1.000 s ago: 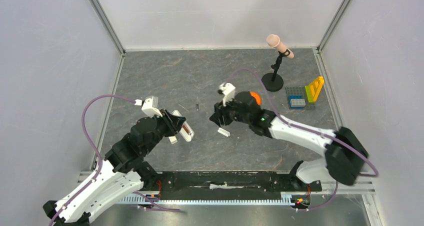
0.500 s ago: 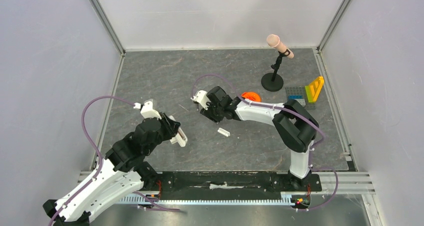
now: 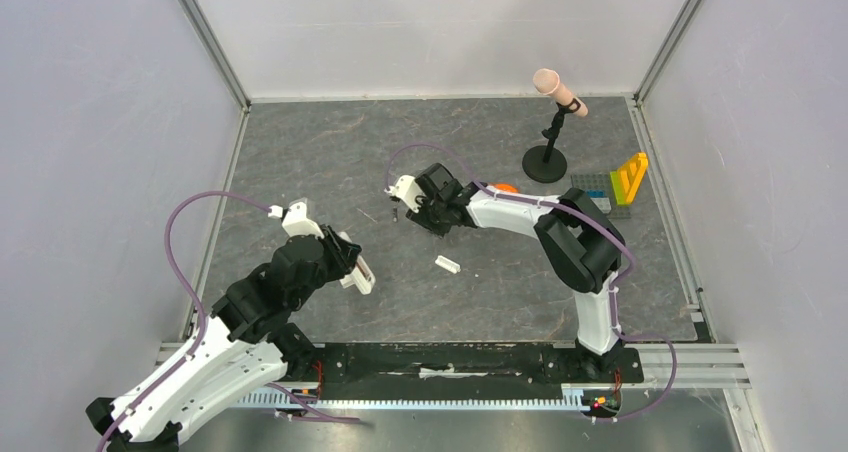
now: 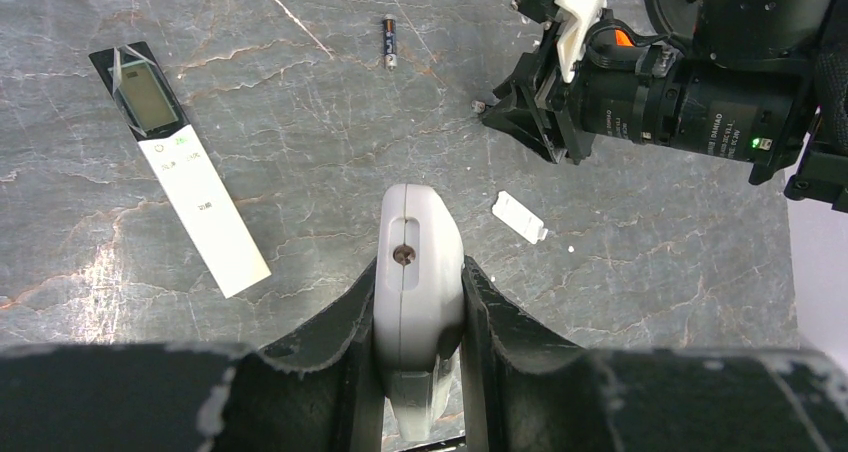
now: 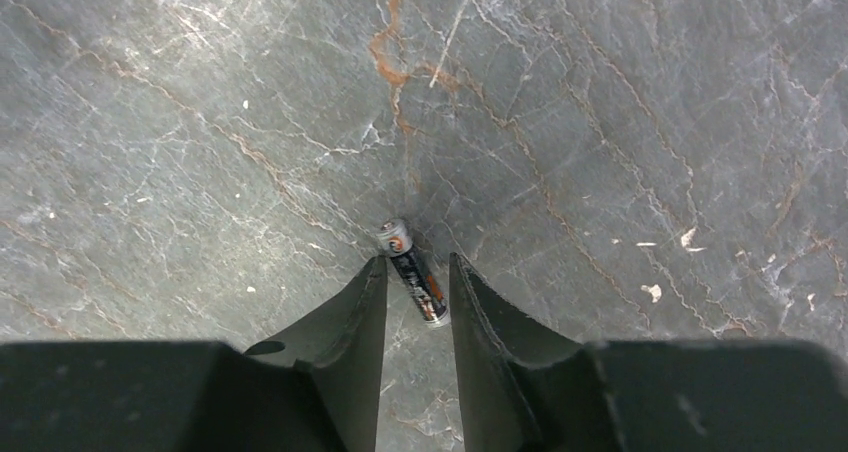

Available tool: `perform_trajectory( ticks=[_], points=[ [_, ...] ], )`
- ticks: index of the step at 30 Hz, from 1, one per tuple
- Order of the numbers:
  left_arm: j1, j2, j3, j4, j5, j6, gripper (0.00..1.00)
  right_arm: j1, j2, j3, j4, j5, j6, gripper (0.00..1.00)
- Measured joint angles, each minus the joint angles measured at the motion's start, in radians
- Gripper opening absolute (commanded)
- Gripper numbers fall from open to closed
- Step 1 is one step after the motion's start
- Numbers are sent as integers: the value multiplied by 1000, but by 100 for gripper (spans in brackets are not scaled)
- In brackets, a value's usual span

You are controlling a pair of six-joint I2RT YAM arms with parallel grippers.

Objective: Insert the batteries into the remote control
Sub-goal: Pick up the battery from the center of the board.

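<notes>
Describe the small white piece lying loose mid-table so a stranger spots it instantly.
On the grey table, find the right gripper near the middle. The white piece lies flat just on its near side, toward the arm bases. It is far shorter than the remote in the left gripper, and flat, unlike the dark round battery farther out.

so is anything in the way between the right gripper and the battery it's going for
Nothing visible stands in the way. The battery lies flat on the table, already between the open fingers of the right gripper. Only bare table surface shows around it in the right wrist view.
</notes>
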Motion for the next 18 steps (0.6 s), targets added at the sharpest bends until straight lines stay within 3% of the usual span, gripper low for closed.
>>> perform_trajectory(
  ticks=[5, 12, 18],
  points=[
    [0, 3, 0, 0, 3, 0, 2, 2, 8, 11, -14, -16, 6, 3],
    [0, 4, 0, 4, 27, 0, 2, 2, -22, -35, 30, -29, 81, 0],
    [0, -21, -41, 72, 100, 2, 2, 9, -317, -298, 153, -104, 249, 0]
  ],
)
